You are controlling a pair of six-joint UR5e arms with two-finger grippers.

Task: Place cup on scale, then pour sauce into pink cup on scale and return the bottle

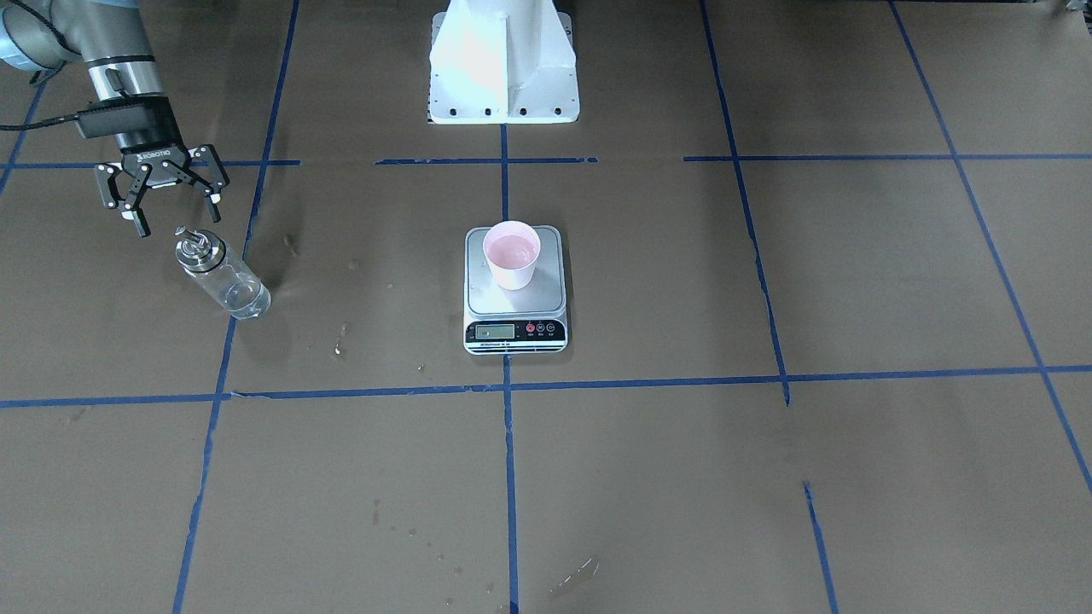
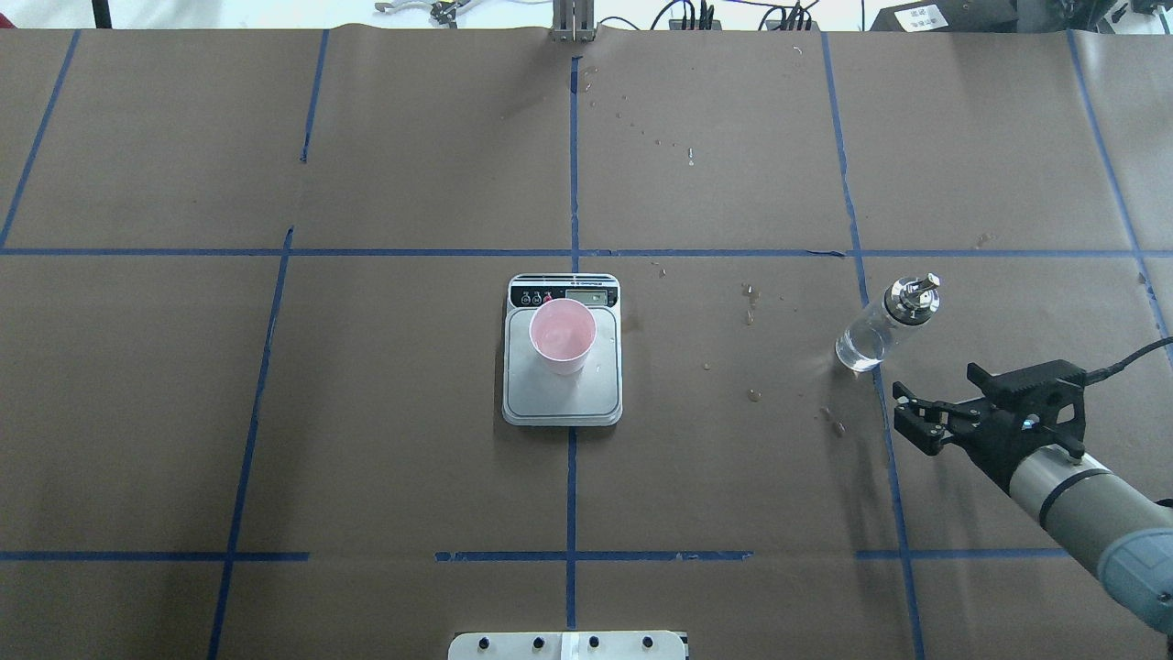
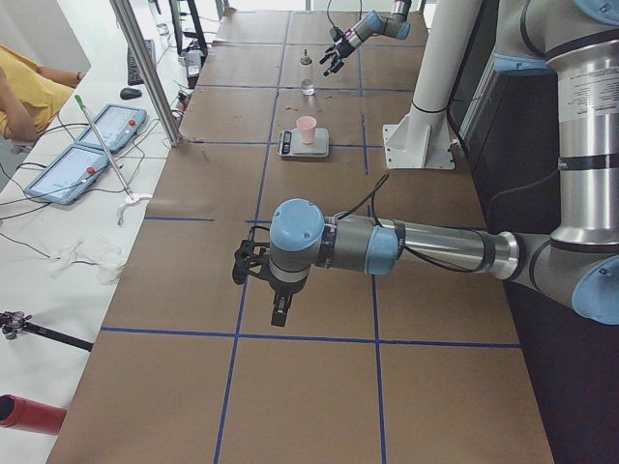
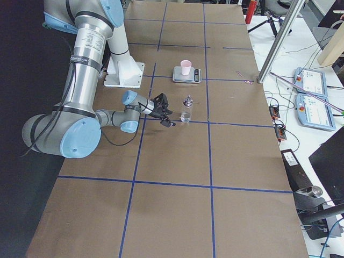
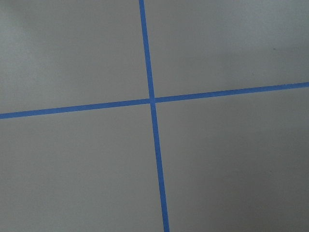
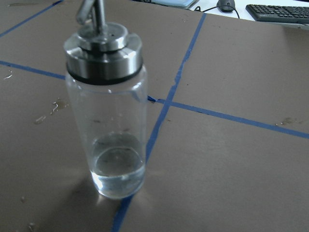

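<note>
Cup (image 2: 562, 335): upright on the scale (image 2: 562, 403), sitting toward the 12 o'clock side of the platform in the overhead view, close to the display strip. First step judged done.

Bottle (image 2: 884, 323): upright on the tabletop (image 2: 367, 440), well apart from the scale at about its 3 o'clock, resting on a blue tape line (image 2: 878, 440). Nothing grips it.

Sauce (image 6: 118, 174): a shallow clear layer at the bottle's bottom; the rest of the glass looks empty.

Right pincer (image 2: 905, 408): fingers spread, empty, just beside the bottle at roughly its 5 o'clock overhead, facing it but not touching.

Left pincer (image 3: 266, 290): hangs over bare tabletop far from the task things. Spread or pressed together cannot be told.

Step in hand: judged to lie at the bottle, either a reach to grasp for pouring or a let-go on its return. The frames do not settle which. If a grasp, the next move calls for advancing level until the fingers straddle the glass below the metal collar, then pinching.

Droplets (image 2: 751, 302): scattered wet spots between scale and bottle.

Hidden or unclear: whether the cup holds liquid; the scale's reading, too small; the spout tip, cut off in the right wrist view; the left wrist view shows only crossed tape.
</note>
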